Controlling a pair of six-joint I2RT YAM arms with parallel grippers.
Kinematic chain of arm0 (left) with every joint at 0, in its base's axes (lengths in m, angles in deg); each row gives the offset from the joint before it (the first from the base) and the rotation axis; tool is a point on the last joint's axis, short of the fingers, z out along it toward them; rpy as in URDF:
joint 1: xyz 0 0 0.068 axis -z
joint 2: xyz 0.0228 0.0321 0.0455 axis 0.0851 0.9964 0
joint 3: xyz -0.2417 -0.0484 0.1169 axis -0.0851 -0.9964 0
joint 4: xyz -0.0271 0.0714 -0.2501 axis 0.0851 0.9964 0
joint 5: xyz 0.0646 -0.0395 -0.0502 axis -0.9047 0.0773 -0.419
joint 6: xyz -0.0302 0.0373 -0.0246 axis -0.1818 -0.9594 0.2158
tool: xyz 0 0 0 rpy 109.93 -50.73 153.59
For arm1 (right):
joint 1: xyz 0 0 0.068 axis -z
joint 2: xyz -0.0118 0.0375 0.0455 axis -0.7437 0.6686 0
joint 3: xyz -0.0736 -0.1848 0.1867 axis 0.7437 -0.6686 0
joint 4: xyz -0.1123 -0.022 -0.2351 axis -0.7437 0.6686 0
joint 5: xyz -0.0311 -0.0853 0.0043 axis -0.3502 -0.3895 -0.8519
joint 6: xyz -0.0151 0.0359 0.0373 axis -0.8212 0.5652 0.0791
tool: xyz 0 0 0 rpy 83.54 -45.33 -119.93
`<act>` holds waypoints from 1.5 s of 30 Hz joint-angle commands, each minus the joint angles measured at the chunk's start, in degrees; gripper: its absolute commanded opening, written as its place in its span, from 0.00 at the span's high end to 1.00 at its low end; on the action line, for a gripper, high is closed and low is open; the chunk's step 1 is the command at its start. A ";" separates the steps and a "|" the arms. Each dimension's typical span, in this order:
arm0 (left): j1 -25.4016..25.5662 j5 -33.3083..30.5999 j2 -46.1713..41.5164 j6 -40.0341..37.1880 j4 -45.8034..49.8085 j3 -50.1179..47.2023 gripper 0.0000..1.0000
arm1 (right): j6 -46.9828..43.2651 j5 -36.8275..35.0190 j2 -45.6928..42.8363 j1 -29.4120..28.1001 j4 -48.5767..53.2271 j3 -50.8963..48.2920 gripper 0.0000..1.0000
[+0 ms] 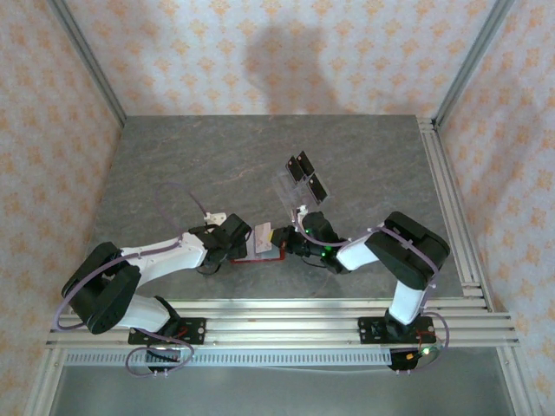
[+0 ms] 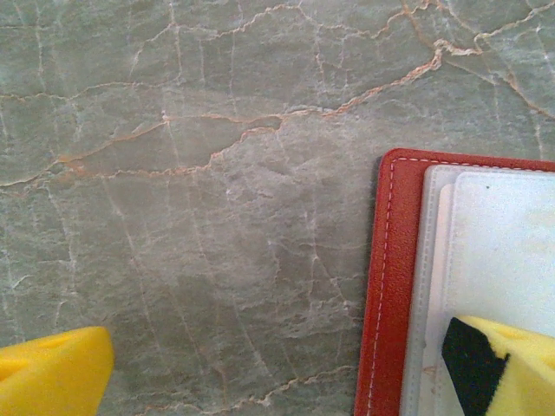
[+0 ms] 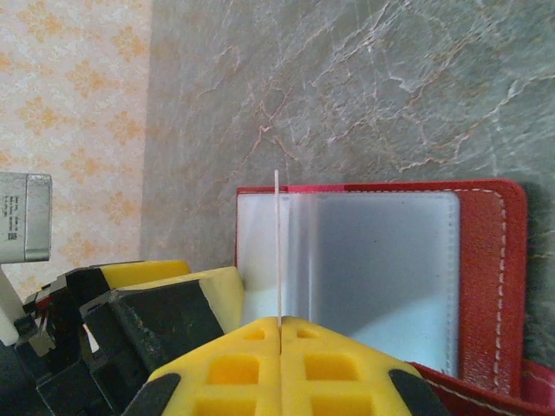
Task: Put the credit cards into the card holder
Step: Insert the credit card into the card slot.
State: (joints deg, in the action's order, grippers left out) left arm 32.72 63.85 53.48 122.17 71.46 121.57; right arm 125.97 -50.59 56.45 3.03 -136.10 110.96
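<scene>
The red card holder (image 3: 486,286) lies open on the table, its clear pockets (image 3: 381,269) facing up. My right gripper (image 3: 280,325) is shut on a thin pale credit card (image 3: 277,243), seen edge-on and standing upright over the holder's left pocket. From above, that card (image 1: 263,232) sits between the two grippers, over the holder (image 1: 260,257). My left gripper (image 2: 277,373) is open at the holder's left edge (image 2: 390,286). Its right finger (image 2: 507,364) rests on the pale pocket page (image 2: 503,251), and its left finger (image 2: 52,373) is over bare table. My left gripper (image 1: 236,243) faces my right gripper (image 1: 288,238).
A clear plastic tray with black tabs (image 1: 303,178) stands behind the grippers, towards the middle of the grey marble table (image 1: 173,165). Patterned walls enclose the table on three sides. Aluminium rails (image 1: 286,316) run along the near edge.
</scene>
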 commanded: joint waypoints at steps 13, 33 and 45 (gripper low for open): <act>-0.08 -1.79 0.73 0.60 2.15 -1.75 0.00 | 1.72 0.43 3.05 -0.60 -7.17 -2.41 1.00; 0.01 -1.66 1.09 0.77 1.87 -1.75 0.00 | 4.03 2.50 5.73 -1.39 -11.20 -1.30 1.00; -0.03 -1.57 0.83 0.78 1.98 -1.68 0.00 | 5.63 2.81 8.87 -1.90 -11.92 -0.15 1.00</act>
State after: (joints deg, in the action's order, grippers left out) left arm 32.72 63.83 53.48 122.80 70.87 121.27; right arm 131.09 -48.36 64.05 1.78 -146.51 109.89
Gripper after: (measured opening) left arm 0.999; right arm 0.041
